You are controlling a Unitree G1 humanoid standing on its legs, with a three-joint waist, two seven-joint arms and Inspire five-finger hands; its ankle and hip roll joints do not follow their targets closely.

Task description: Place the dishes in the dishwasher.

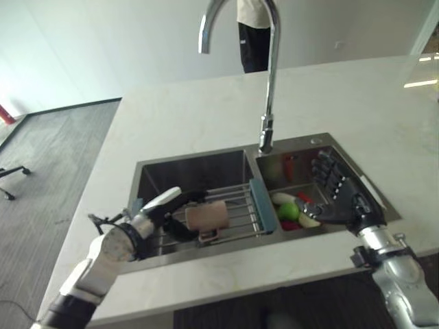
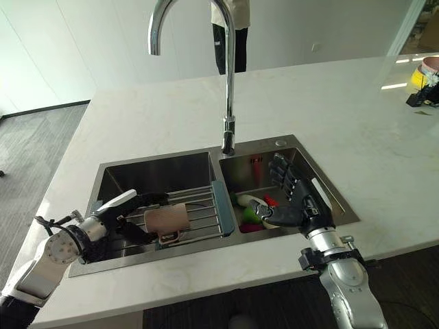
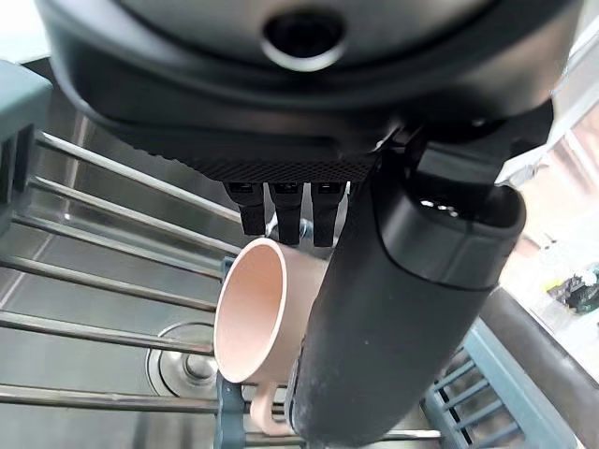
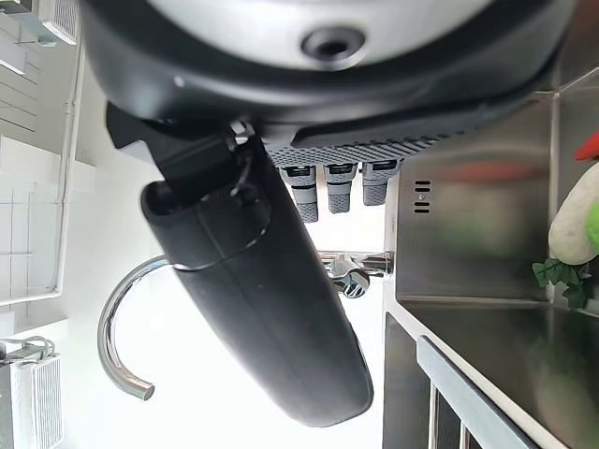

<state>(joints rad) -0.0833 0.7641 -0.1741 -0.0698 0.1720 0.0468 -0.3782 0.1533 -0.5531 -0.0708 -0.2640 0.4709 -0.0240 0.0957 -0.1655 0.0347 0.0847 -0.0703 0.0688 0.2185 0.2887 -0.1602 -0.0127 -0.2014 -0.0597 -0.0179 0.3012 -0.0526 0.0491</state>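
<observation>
Head stereo pair looks down on sink (image 1: 206,164); wrist cameras close inside basins.

The sink (image 2: 322,188) is brushed steel with a dull sheen, and the tall tap (image 2: 226,82) above it is polished, mirror-bright metal. The counter (image 2: 357,116) looks like smooth pale stone, faintly veined and glossy enough to reflect ceiling lights. The rack (image 2: 199,212) over the left basin has shiny metal rods with matt blue-grey plastic ends. On it lies a pink mug (image 2: 167,221), smooth with a soft satin surface. The floor (image 1: 41,164) is matt grey.
</observation>
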